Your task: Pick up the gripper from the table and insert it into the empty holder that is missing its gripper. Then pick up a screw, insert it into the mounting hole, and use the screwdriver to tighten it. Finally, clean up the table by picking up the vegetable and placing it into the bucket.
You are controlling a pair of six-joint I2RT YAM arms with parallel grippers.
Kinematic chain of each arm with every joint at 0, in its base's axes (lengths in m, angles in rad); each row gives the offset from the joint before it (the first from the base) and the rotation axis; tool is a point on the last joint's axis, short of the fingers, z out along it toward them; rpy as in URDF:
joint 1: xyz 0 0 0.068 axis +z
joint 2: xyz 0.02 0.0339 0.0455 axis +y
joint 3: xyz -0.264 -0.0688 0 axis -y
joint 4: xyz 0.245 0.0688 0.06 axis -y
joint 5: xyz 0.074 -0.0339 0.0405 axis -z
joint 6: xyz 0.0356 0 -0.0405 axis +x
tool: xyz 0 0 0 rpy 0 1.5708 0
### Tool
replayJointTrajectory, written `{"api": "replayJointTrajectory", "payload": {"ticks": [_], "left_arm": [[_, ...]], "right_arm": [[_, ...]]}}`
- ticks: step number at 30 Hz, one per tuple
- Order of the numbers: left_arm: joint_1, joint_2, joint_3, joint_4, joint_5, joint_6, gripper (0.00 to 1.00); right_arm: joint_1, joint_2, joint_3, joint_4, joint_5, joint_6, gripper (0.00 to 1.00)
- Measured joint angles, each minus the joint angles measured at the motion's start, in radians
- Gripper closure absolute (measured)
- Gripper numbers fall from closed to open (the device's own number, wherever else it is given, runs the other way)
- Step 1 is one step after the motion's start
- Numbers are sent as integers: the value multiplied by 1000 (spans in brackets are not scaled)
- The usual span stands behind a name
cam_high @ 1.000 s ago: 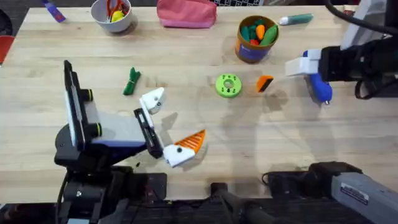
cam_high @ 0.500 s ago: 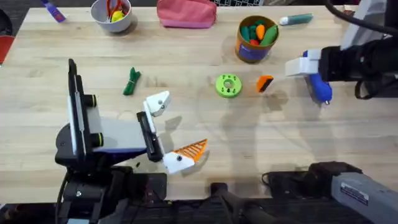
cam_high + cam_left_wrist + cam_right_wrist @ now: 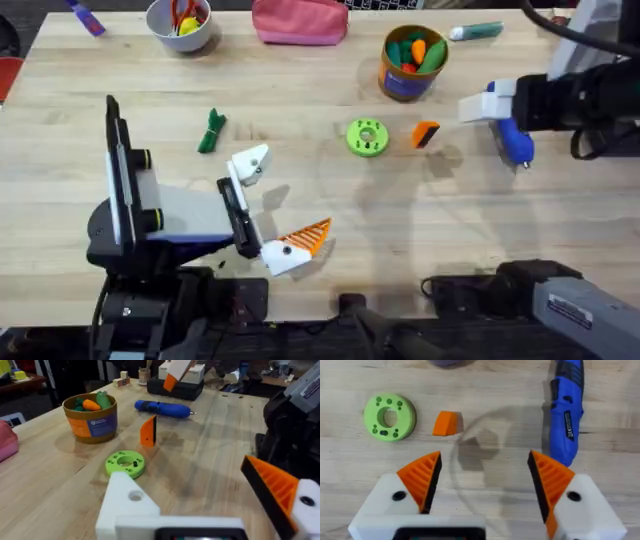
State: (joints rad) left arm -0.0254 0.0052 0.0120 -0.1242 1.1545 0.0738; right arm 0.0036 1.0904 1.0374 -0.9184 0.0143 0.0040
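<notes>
Jaws of both grippers stand spread, pinching nothing: the left gripper (image 3: 268, 205) lacks one orange pad, the right gripper (image 3: 482, 485) hovers above the worktop (image 3: 330, 220). Beneath it, the small loose orange ribbed wedge (image 3: 445, 423) stands between the green ring-shaped disc (image 3: 389, 416) and the bright blue cylindrical screwdriver (image 3: 566, 410).

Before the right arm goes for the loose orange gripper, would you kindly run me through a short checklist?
1. Right gripper open: ok.
2. Loose gripper on the bare table, touching nothing: ok.
3. Screwdriver lies apart from it: ok.
4. Green ring beside it, not touching: ok.
5. Holder on the left arm lacks its orange finger: ok.
6. Right gripper centred over the loose gripper: not ok, it sits to one side.
</notes>
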Motion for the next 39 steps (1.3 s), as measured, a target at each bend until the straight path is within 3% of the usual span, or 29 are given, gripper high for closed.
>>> {"api": "replayJointTrajectory", "payload": {"ticks": [33,39], "left_arm": [[0,0,0,0,0,0,15],[0,0,0,0,0,0,14]], "right_arm": [[1,0,0,-6,-3,5,7],[75,71,55,-64,-6,63,8]]}}
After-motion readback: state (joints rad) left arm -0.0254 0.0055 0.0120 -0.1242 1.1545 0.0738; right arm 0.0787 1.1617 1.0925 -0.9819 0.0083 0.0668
